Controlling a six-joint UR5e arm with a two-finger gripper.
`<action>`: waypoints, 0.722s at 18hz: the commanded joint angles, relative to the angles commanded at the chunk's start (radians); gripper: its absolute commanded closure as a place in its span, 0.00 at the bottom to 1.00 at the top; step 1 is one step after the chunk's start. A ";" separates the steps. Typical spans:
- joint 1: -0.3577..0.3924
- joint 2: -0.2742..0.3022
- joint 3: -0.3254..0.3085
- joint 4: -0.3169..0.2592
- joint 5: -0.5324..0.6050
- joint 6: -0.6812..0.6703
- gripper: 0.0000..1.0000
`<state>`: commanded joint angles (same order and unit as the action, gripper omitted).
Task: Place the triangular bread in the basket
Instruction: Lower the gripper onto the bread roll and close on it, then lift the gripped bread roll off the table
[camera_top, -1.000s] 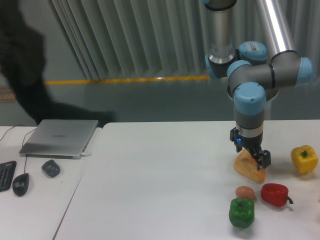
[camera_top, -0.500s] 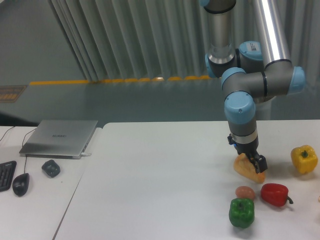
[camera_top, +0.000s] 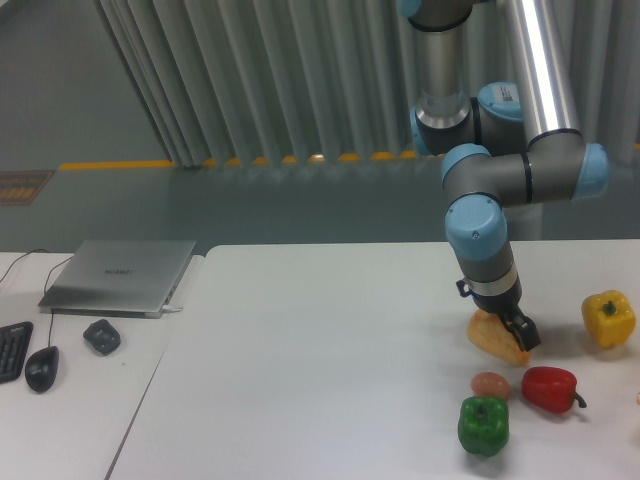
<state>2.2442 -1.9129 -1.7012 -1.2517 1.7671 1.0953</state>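
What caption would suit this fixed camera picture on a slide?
Robot arm's fingers above the triangular bread on a white table, beside an egg and three peppers.

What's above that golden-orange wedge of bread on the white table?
The arm's black gripper hovers above the golden-orange wedge of bread, covering its right end. Whether its fingers are closed on it cannot be made out.

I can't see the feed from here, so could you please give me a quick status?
Gripper above the triangular bread, grip unclear. Bread on table. No basket visible. Egg, red pepper close by.
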 joint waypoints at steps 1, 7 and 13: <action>0.000 -0.002 0.000 0.000 -0.002 -0.002 0.06; 0.000 -0.003 0.000 0.002 0.000 -0.002 0.07; -0.012 -0.021 0.003 0.002 0.026 0.002 0.24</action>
<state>2.2319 -1.9343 -1.6981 -1.2502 1.7932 1.0968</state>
